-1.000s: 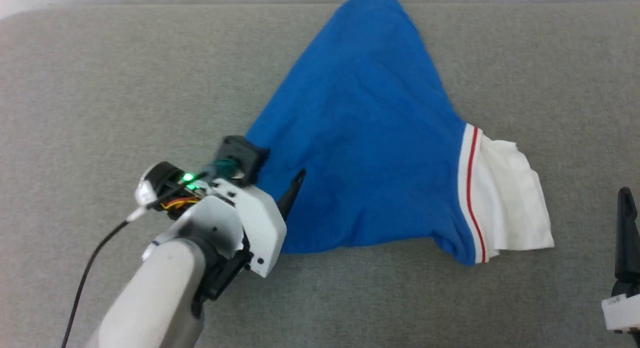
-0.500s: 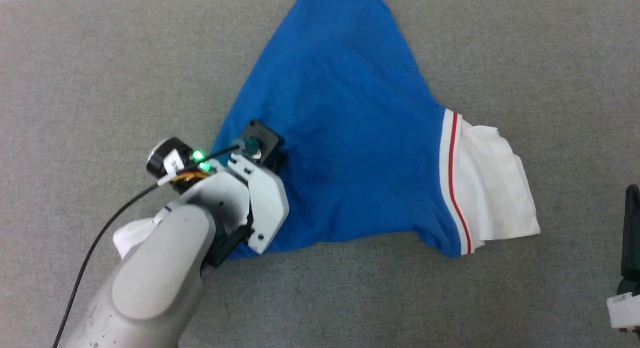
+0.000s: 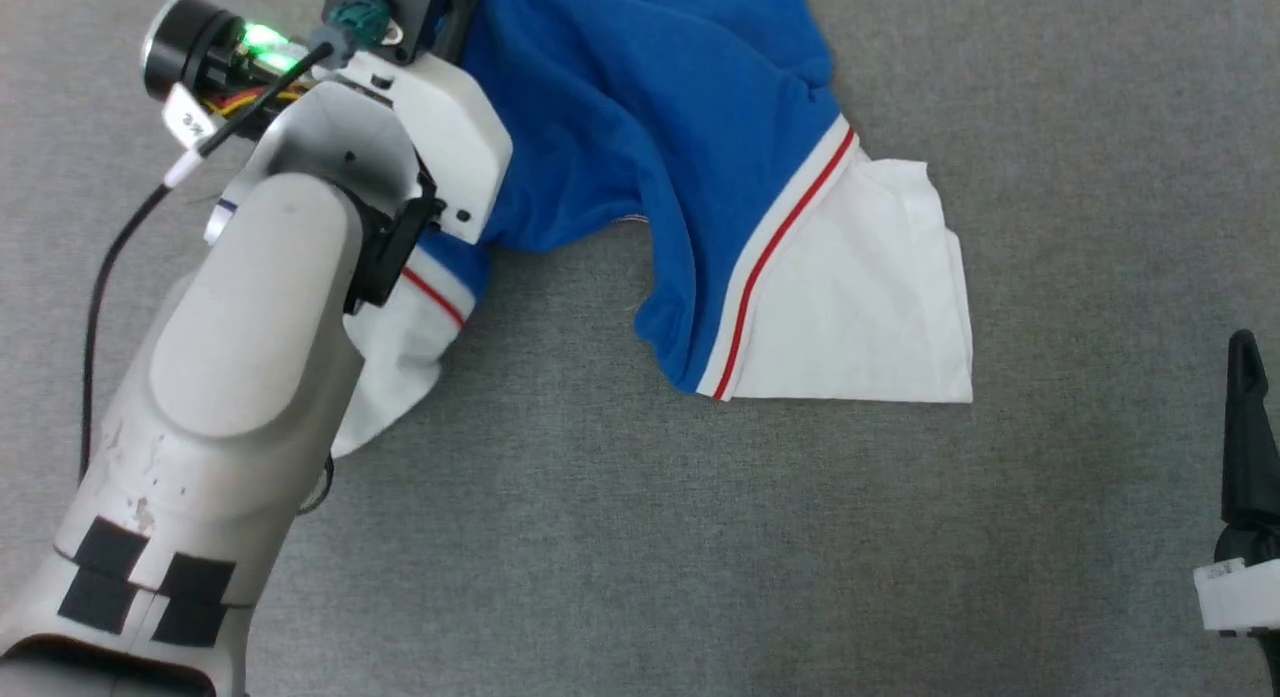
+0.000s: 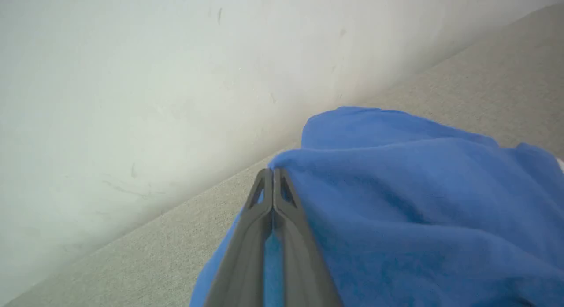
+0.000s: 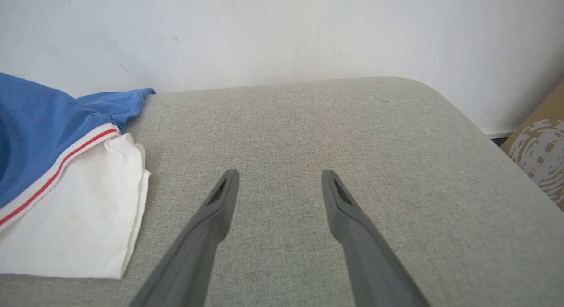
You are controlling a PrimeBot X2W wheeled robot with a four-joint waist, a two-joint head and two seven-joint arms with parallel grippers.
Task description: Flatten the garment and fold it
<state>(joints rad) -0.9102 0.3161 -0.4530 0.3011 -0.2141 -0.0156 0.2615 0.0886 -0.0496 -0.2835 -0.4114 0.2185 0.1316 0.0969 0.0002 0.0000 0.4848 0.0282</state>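
The garment (image 3: 650, 107) is a bright blue T-shirt with white sleeves and red-striped trim, lying on the grey padded surface (image 3: 620, 537). My left gripper (image 4: 273, 171) is shut on a fold of its blue cloth (image 4: 418, 201) and holds it raised off the surface near the wall. In the head view my left arm (image 3: 300, 227) reaches up over the garment's left side. One white sleeve (image 3: 860, 297) lies flat at the right, and the other (image 3: 400, 347) is partly hidden under my arm. My right gripper (image 5: 280, 175) hovers open, right of the sleeve (image 5: 79, 219), nothing between its fingers.
A pale wall (image 5: 282, 34) runs along the far edge of the surface. The surface's far right corner (image 5: 423, 86) is rounded. A cardboard box (image 5: 539, 153) stands past it. Bare grey padding lies in front of the garment and under my right gripper.
My left gripper closed on the blue cloth and pulled it up and away toward the far side. The right sleeve has spread flatter. The head view also shifted.
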